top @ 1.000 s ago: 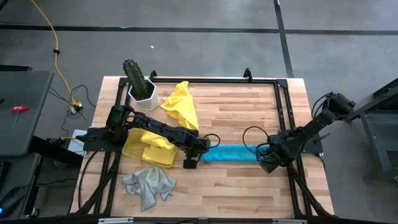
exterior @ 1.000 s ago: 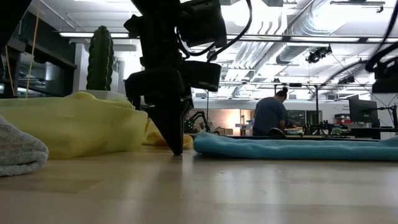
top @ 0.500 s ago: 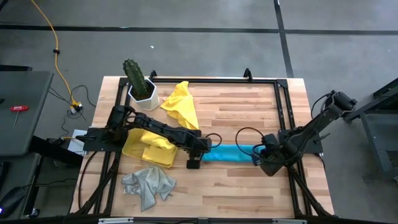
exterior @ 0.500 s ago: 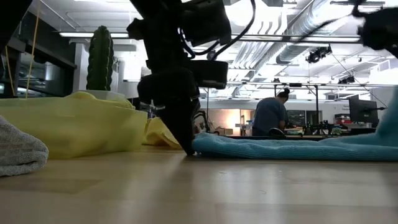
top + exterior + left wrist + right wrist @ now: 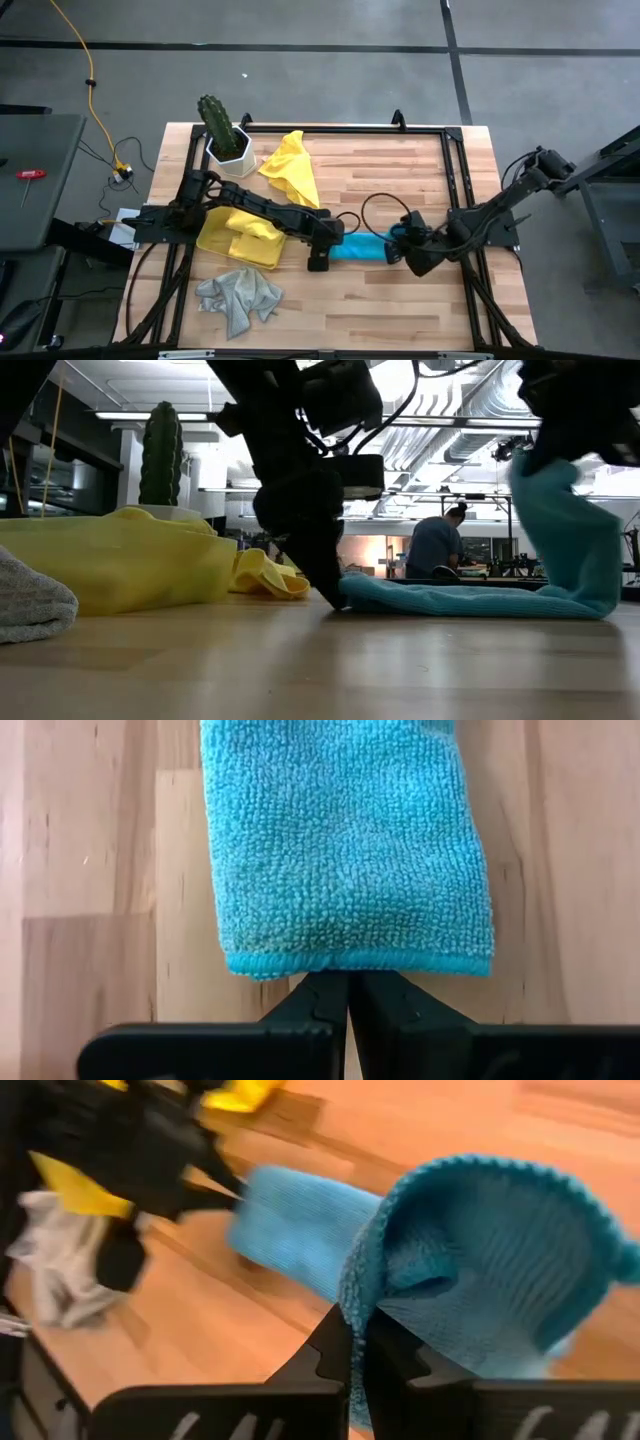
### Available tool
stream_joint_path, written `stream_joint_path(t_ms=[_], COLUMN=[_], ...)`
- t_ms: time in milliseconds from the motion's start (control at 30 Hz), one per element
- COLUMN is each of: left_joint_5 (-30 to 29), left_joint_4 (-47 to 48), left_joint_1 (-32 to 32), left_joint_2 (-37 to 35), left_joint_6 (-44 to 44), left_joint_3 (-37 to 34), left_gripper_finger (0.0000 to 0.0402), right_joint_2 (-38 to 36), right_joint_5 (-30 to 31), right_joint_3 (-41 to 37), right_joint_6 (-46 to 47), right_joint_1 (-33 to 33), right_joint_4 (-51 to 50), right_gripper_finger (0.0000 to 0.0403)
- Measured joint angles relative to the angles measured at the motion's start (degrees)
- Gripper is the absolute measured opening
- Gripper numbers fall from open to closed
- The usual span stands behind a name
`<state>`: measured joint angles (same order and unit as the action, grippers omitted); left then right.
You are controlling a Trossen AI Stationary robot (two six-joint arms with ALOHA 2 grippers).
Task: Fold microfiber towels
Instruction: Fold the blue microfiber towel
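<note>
The turquoise towel lies as a narrow strip on the table's middle; it also shows in the low view. My left gripper is shut, its tips at the towel's left end. My right gripper is shut on the towel's right end and holds it raised above the strip. A yellow towel lies crumpled at the far left, and a grey towel at the near left. My left gripper's shut fingertips meet the hem of the towel's left end, slanting down from the table's left, along the strip. That end lies flat on the table. Whether the tips pinch the hem or only press against it, I cannot tell. My right gripper pinches the towel's right end between its two fingers; the cloth bunches in a fold there, with more than one layer. That end is lifted clear and hangs slack below the gripper, while the rest of the strip lies on the table.
A translucent yellow tray with yellow cloth in it sits under my left arm. A cactus in a white pot stands at the far left. A black frame runs round the table. Bare wood lies near and far of the strip.
My right gripper has risen and gone toward the table's left with the towel's right end, which now hangs above the strip as it doubles over. My left gripper has gone right to the towel's left end, which has slid a little to the right.
</note>
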<state>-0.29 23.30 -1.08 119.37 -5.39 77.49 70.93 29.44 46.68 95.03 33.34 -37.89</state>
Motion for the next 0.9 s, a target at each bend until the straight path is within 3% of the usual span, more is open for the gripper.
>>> stream_joint_path(t_ms=[400,700,900], left_joint_5=[1.4,1.3,1.3], left_joint_4=[-3.6,-4.4,-4.5], left_joint_1=[-0.2,-0.2,-0.1], left_joint_2=[0.2,0.2,0.1], left_joint_6=[0.0,0.0,0.0], left_joint_3=[0.0,0.0,0.0], left_gripper_finger=[0.0000,0.0000,0.0000], right_joint_2=[7.0,13.4,16.6], right_joint_5=[-1.2,-8.3,-9.9], right_joint_3=[0.0,0.0,0.0], right_joint_6=[-18.8,-24.2,-26.3], right_joint_1=[-8.1,-10.6,-10.6], right_joint_4=[19.7,27.0,31.1], right_gripper_finger=[0.0000,0.0000,0.0000])
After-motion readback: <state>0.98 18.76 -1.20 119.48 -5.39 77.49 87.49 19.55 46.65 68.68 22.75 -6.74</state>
